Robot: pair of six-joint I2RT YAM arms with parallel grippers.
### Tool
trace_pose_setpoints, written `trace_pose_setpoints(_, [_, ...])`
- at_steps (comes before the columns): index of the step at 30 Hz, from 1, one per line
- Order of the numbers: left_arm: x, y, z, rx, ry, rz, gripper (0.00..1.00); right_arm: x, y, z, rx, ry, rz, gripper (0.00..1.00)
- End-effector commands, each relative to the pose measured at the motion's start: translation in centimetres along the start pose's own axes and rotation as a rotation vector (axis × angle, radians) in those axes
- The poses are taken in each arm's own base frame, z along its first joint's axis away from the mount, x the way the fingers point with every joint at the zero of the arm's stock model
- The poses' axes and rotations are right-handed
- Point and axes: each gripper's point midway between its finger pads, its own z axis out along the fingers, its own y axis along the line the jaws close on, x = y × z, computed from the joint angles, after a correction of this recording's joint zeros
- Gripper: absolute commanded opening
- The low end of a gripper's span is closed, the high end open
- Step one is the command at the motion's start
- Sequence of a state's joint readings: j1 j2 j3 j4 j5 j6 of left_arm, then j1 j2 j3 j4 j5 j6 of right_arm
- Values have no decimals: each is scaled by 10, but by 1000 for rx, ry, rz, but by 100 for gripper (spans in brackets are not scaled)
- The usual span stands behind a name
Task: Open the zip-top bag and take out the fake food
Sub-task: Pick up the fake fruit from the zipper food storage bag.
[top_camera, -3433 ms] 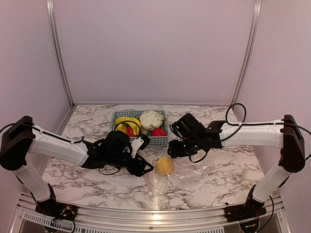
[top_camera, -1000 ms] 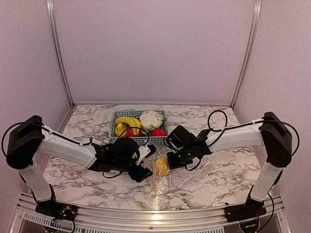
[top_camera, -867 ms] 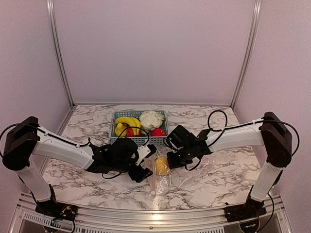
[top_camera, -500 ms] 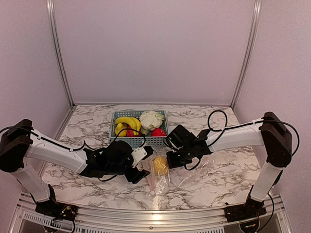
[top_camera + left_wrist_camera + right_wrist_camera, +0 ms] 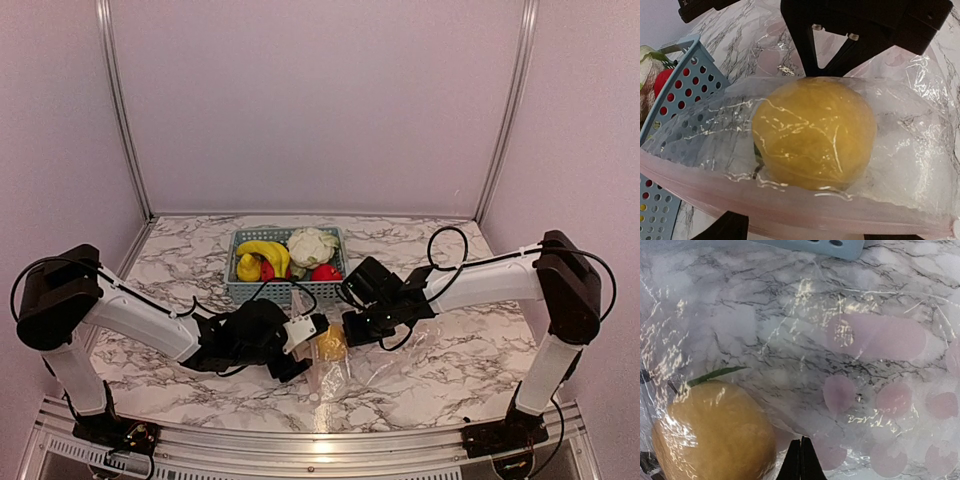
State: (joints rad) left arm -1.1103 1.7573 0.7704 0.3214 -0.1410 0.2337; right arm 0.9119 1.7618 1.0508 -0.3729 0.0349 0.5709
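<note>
Zip-top bag [image 5: 345,372] lies on table [image 5: 180,260] near centre, just near of blue basket [image 5: 300,291]. 1 orange fruit [image 5: 812,132] inside, close to pale zipper strip. Right claw [image 5: 800,460] pinched fully together on bag film, far-right of fruit. Left claw [image 5: 303,348] spread wide at bag mouth, holding nothing. Film thin, limp, slippery: likely best pinched at zipper strip. Fruit light, rigid, may roll. Count: 1 bag, 1 fruit in it; basket shows 1 banana bunch [image 5: 260,252], 1 cauliflower [image 5: 312,245], 2 red pieces [image 5: 323,272]

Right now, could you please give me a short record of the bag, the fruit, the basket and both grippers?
bag: clear, lying on the table, not yet emptied
orange fruit: inside the bag
left gripper: open, straddling the bag's edge
right gripper: shut on the bag
basket: behind the bag, holding bananas, cauliflower, red fruit
</note>
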Motion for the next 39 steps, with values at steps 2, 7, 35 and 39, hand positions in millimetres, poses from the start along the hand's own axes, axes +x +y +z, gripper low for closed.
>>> trace_pose_setpoints(2, [-38,5,2,-28,-119,57,82,-9,7,-3,-26,-35,-12,0])
trace_pose_setpoints(7, [-46,-2,7,12,-140,86,84,-10,10,-1,-40,-37,-14,0])
trace_pose_setpoints(35, [-54,-12,22,90,-106,-13,68,-11,8,0,-28,-40,2,0])
trace_pose_setpoints(39, [-57,-12,15,95,-113,-15,65,-13,0,-2,-7,-45,21,0])
